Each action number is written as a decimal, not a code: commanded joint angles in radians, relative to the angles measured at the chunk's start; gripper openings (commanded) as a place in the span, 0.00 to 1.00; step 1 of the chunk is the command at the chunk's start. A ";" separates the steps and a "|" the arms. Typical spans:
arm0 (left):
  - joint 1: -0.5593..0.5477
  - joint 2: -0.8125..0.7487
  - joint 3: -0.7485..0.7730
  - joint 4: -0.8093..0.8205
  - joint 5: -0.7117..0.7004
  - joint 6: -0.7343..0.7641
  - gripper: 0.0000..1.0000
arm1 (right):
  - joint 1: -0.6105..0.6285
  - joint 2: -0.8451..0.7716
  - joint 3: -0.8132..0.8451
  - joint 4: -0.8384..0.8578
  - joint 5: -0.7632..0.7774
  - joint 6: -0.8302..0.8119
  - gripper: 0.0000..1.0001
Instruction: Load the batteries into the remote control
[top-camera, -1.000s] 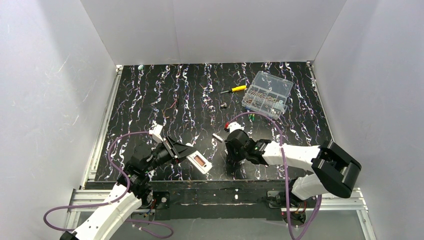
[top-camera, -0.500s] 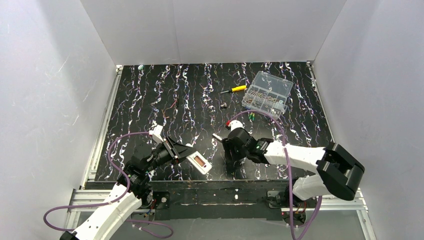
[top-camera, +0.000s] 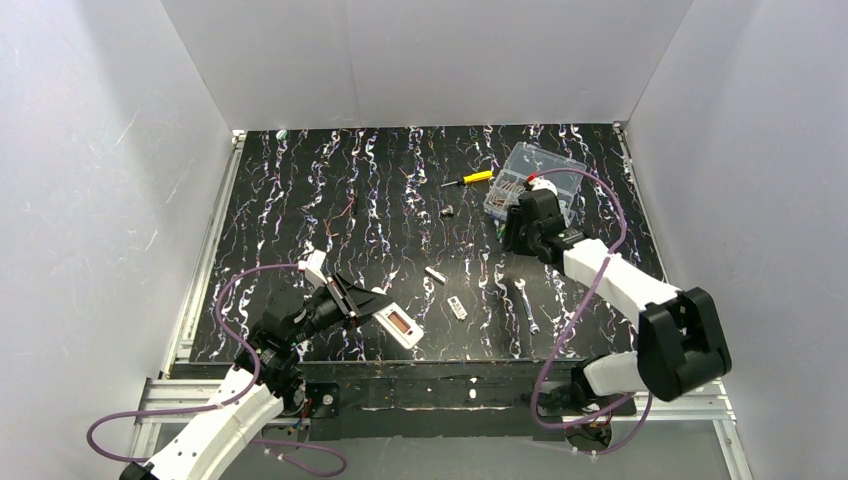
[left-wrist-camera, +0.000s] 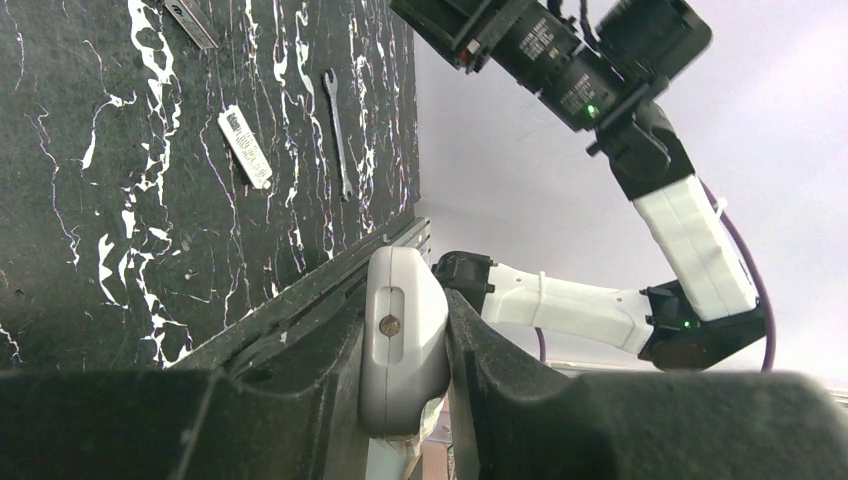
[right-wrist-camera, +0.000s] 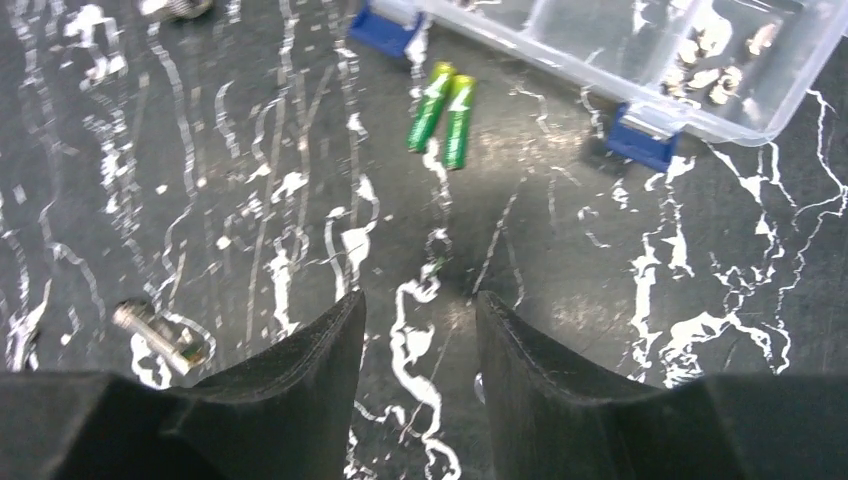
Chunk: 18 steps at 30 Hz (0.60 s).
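My left gripper (top-camera: 372, 303) is shut on the white remote control (top-camera: 400, 325) and holds it above the table's near edge. In the left wrist view the remote control (left-wrist-camera: 402, 340) stands edge-on, pinched between both fingers. Two green batteries (right-wrist-camera: 445, 112) lie side by side on the black mat, just in front of a clear plastic box (right-wrist-camera: 620, 50). My right gripper (right-wrist-camera: 420, 305) hovers over the mat a short way short of them, open, with nothing between its fingers. In the top view the right gripper (top-camera: 516, 230) hides the batteries.
The clear compartment box (top-camera: 538, 184) of screws stands far right, a yellow screwdriver (top-camera: 468, 179) left of it. A small white-silver stick (top-camera: 435, 274), a flat cover piece (top-camera: 457, 307) and a wrench (top-camera: 526, 305) lie mid-table. A loose bolt (right-wrist-camera: 160, 336) lies left of my right fingers.
My right arm swung from the near middle of the table out to the box at the far right. The cover piece and wrench now show where it was. The left arm is still.
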 joint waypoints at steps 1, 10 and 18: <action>-0.004 -0.016 0.031 0.038 0.020 0.001 0.00 | -0.092 0.086 0.067 0.010 -0.075 -0.014 0.50; -0.004 -0.008 0.025 0.054 0.021 -0.002 0.00 | -0.139 0.253 0.168 0.039 -0.113 -0.018 0.46; -0.005 -0.016 0.020 0.049 0.015 -0.004 0.00 | -0.149 0.334 0.201 0.054 -0.099 -0.003 0.42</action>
